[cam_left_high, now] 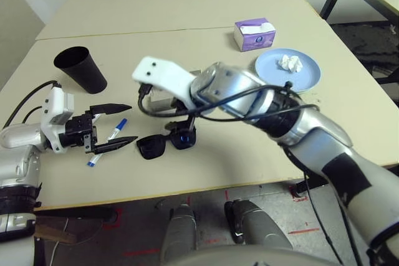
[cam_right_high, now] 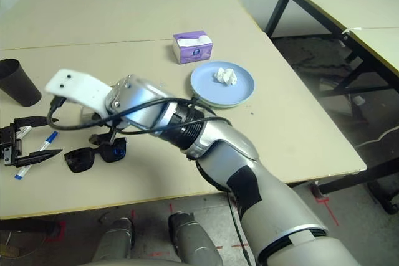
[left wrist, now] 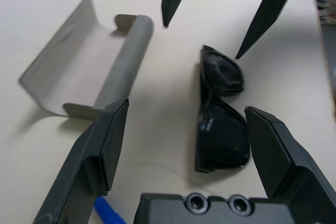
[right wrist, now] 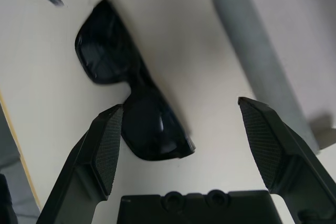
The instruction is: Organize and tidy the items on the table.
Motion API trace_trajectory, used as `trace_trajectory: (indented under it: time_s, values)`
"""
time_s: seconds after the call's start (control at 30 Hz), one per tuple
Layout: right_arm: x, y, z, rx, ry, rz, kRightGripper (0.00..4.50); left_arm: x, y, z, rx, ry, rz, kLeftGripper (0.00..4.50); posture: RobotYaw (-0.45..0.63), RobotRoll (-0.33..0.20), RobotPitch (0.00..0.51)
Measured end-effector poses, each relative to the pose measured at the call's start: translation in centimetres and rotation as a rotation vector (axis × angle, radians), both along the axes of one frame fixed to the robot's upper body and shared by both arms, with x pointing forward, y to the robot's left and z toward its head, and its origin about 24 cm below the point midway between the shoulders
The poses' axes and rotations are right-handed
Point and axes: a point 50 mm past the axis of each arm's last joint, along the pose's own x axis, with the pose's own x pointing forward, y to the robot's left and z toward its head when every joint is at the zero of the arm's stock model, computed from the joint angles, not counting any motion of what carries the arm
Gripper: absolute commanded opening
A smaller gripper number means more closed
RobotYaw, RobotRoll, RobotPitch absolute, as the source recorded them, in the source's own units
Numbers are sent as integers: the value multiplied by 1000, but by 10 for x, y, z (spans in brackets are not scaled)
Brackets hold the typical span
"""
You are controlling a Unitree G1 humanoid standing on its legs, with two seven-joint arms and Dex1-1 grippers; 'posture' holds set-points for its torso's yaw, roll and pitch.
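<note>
You've got the right gripper's fingertips hidden behind its own wrist in head views, grey glasses case [left wrist: 89, 72] mostly covered by that arm there, black cup [cam_right_high: 17, 82] cut by pic edge, blue-cap pen [cam_left_high: 107, 141] partly behind left gripper [cam_left_high: 115, 126] fingers

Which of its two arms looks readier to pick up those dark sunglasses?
The right, probably. Its open right gripper hangs directly over the sunglasses, fingers spread to either side. The left gripper, also open, waits off to the side near the blue-capped pen.
</note>
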Motion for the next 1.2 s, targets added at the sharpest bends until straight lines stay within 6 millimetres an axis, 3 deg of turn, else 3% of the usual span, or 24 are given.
trace_trajectory:
  time_s: [0.13,0.3,0.57,0.9,1.2]
  values:
    - [-1,3,-15,-42,-6,30,4460,-2,-1,1,10,11,-28,4500,-11,0,153]
    - [-4,14,-18,-28,-24,64,4460,-2,-1,1,10,13,-29,4500,-15,0,154]
    - [-12,38,-8,55,-24,119,4460,-2,-2,0,12,18,-26,4500,-7,0,155]
    - [-5,38,-2,79,-39,100,4460,-3,-1,-1,13,23,-20,4500,-12,0,156]
    - [-9,34,-20,26,1,125,4460,-3,-1,-1,14,21,-16,4500,-14,0,159]
